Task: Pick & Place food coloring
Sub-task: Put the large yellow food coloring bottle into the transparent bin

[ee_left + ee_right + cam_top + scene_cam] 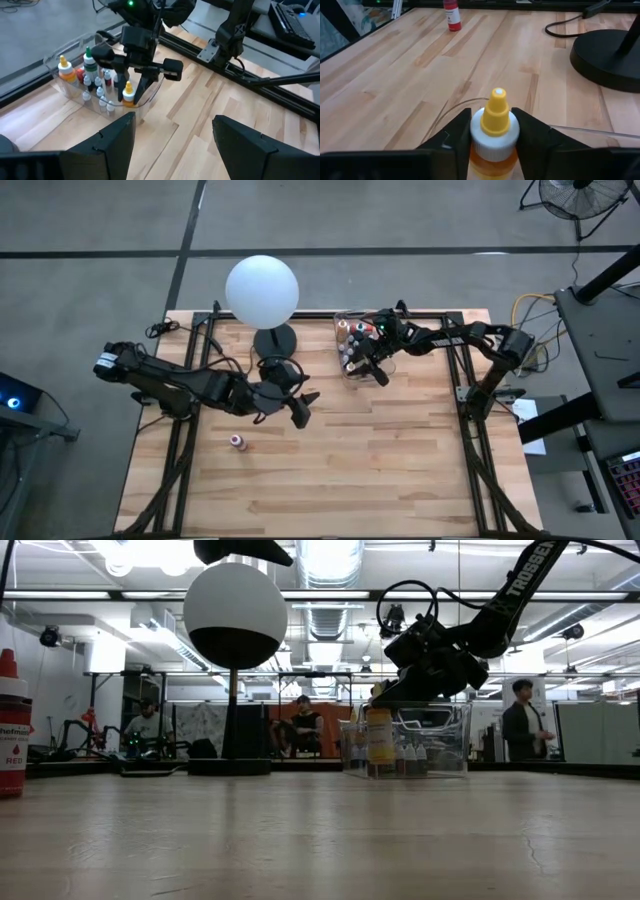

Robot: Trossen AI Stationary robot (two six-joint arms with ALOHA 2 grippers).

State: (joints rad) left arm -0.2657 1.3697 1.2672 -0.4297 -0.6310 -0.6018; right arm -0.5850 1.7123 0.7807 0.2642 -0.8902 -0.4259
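A clear plastic bin (350, 330) at the far middle of the table holds several small food coloring bottles (95, 82). My right gripper (372, 368) reaches into the bin's near end and is shut on an orange bottle (128, 96) with a yellow tip. One red bottle (237, 441) stands alone on its base on the wood, near the left. My left gripper (300, 408) hovers open and empty over the table's middle, between the red bottle and the bin. My right gripper pinches the orange bottle at its white collar (480, 135), just under the yellow tip, one finger (455, 135) on each side. The fingers slant down from the table's right. The bottle stands upright, its base low inside the bin (378, 768); whether it rests on the floor I cannot tell.
A white globe lamp (262, 290) on a black round base (275, 340) stands just left of the bin. The bin's clear wall (150, 100) curves around the held bottle. Open wood lies toward the near edge (380, 470). People sit and stand in the room beyond the table (525, 725).
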